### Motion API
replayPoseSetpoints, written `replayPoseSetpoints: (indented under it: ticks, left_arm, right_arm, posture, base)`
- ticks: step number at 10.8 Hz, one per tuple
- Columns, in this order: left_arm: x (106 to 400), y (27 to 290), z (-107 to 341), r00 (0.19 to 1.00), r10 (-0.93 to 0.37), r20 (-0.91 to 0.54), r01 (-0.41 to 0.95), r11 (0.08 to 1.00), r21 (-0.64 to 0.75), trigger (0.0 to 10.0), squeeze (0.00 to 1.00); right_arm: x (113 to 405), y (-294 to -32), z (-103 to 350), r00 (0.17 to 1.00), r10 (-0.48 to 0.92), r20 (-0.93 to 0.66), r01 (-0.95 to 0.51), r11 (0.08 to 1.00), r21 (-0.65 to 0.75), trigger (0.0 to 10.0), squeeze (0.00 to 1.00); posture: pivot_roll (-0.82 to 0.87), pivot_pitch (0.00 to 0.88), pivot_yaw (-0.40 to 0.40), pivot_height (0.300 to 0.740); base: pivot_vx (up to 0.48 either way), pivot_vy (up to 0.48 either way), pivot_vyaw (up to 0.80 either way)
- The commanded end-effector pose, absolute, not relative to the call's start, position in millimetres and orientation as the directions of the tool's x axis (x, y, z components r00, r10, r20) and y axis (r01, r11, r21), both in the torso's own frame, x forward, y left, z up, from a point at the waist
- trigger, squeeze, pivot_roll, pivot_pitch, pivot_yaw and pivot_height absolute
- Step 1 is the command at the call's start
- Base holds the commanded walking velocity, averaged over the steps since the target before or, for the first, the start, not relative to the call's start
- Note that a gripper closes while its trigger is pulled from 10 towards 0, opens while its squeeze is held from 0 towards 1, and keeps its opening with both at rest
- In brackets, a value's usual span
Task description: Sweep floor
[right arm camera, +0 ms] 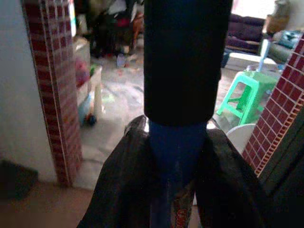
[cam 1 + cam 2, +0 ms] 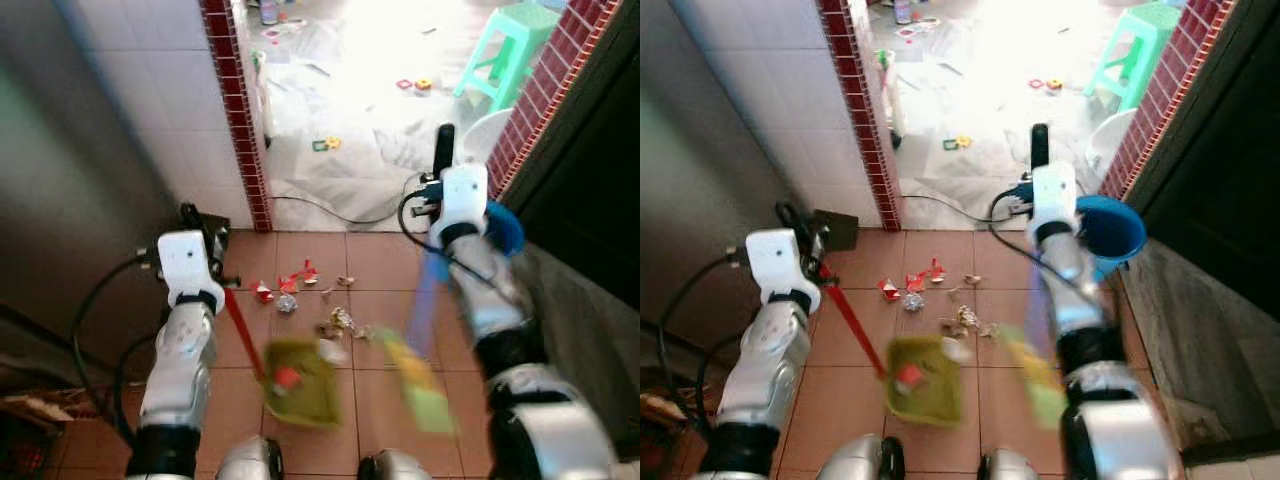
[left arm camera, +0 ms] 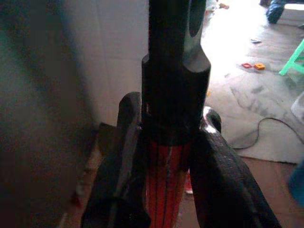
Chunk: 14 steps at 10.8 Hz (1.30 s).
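A dustpan (image 2: 302, 383) with a red handle (image 2: 243, 335) is held by the left gripper (image 3: 166, 156), whose fingers (image 3: 121, 161) are pressed against the handle on both sides. The pan rests low on the tiled floor (image 2: 300, 250), one red scrap already lying in it. A broom (image 2: 425, 385) with a blue handle (image 2: 428, 290) is pinched the same way by the right gripper (image 1: 178, 156) — its green head is blurred, just right of the pan.

The litter (image 2: 300, 285) — red paper bits, a foil ball, crumpled wrappers — is spread on the tiles beyond the pan and near its far edge, in front of the doorway.

The step in hand is judged to be gathering the litter into the pan, with most of it not yet collected. For the next move, the broom head would need to be placed behind the far scraps and drawn toward the pan, while the pan is kept flat on the floor with its mouth turned to the pile.
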<state>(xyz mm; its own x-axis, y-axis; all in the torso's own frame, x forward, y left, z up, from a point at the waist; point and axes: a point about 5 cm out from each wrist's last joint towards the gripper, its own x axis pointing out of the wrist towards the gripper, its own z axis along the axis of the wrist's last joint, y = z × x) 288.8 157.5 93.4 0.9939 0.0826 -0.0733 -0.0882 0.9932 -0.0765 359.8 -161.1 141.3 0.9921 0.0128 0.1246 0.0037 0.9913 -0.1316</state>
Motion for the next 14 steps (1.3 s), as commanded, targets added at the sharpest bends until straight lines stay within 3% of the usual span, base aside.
replayPoseSetpoints:
  ticks: [1,2,4,8,14]
  left_arm:
    - [287,169,109,0.995,0.095,-0.010,-0.095,0.993,-0.065,10.0,0.00]
    - [281,179,110,0.996,0.094,-0.003,-0.094,0.995,-0.025,10.0,0.00]
    - [267,187,104,0.998,0.065,-0.020,-0.064,0.998,0.022,10.0,0.00]
    - [255,178,96,0.998,0.027,-0.056,-0.029,0.999,-0.027,10.0,0.00]
    - [272,175,102,0.997,0.068,-0.026,-0.070,0.995,-0.069,10.0,0.00]
  right_arm:
    - [356,-171,160,0.971,-0.046,0.235,0.073,0.991,-0.110,10.0,0.00]
    - [345,-180,158,0.966,-0.097,0.238,0.114,0.992,-0.061,10.0,0.00]
    - [323,-190,147,0.971,-0.065,0.231,0.091,0.991,-0.102,10.0,0.00]
    - [310,-214,152,0.971,-0.090,0.221,0.126,0.980,-0.156,10.0,0.00]
    - [334,-189,167,0.972,-0.043,0.231,0.069,0.992,-0.107,10.0,0.00]
  posture:
    - [-0.05,0.000,0.057,0.740]
    - [-0.05,0.000,0.058,0.740]
    - [-0.07,0.000,0.064,0.740]
    - [-0.08,0.000,0.046,0.740]
    - [-0.07,0.000,0.043,0.740]
  base:
    - [0.000,0.000,0.00]
    - [0.000,0.000,0.00]
    - [0.000,0.000,0.00]
    - [0.000,0.000,0.00]
    - [0.000,0.000,-0.40]
